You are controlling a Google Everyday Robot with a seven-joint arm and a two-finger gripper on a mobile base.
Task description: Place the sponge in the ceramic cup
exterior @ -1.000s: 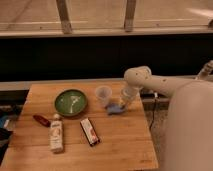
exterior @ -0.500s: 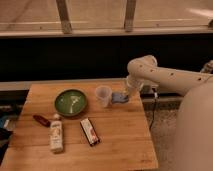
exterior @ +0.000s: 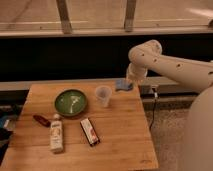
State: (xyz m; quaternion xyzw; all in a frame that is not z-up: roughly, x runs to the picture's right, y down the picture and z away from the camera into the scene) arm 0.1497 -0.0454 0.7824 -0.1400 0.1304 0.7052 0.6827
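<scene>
Sponge (exterior: 122, 85), pinched in the gripper's (exterior: 128, 81) fingers, hangs at table's (exterior: 120, 137) back edge, near ceramic cup (exterior: 103, 95).

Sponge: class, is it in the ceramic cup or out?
Out. The hand, shut on the sponge, holds it to the right of the ceramic cup, not inside.

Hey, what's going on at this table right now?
A white robot arm reaches in from the right. Its gripper is shut on the light-blue sponge, holding it just right of the ceramic cup, near the back edge of the table. The sponge is not in the cup yet. A green bowl, a bottle and a snack bar lie untouched.
</scene>
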